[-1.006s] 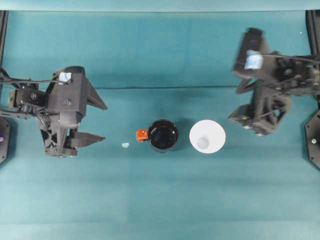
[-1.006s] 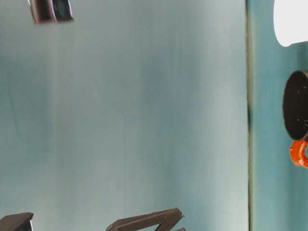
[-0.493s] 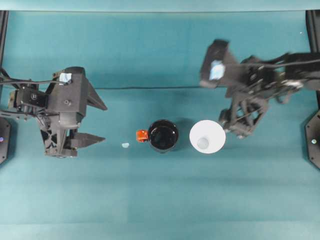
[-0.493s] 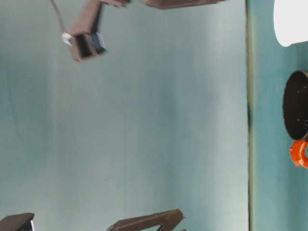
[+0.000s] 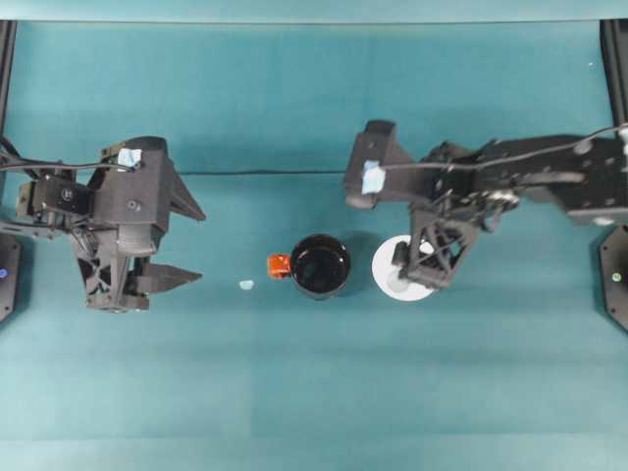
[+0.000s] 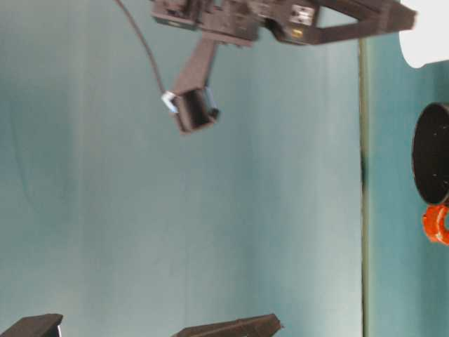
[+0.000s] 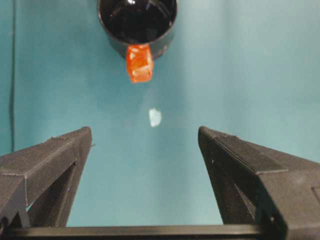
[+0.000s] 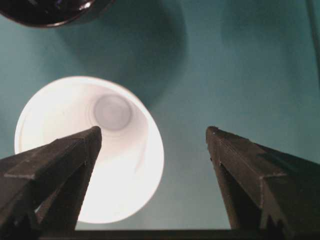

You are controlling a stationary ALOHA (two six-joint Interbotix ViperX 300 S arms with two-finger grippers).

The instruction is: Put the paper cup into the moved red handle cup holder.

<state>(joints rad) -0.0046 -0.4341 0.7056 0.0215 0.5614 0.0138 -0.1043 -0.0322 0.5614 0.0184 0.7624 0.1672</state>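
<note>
1. The right end effector (image 5: 417, 263) hangs right over the paper cup (image 5: 391, 267) in the overhead view. In the right wrist view its 2 fingers (image 8: 55, 170) are spread wide apart. One sits over the cup's mouth and the other is out past its rim, over bare bench.
2. The paper cup (image 8: 90, 147) stands upright on the teal bench (image 5: 314, 392), mouth up. To straddle the cup, I think the end effector must slide a little toward the cup's side.
3. The red handle cup holder (image 5: 320, 266) stands just beside the cup, not touching it. Its orange-red tab points away from the cup.
4. The left end effector (image 7: 145, 150) is well apart from both, fingers wide open and holding nothing. The right arm is nearer.
5. The cup is thin, white, round paper and would squash easily. The holder is shiny, black and looks hard.
6. A tiny white scrap (image 7: 155, 117) lies on the bench.
</note>
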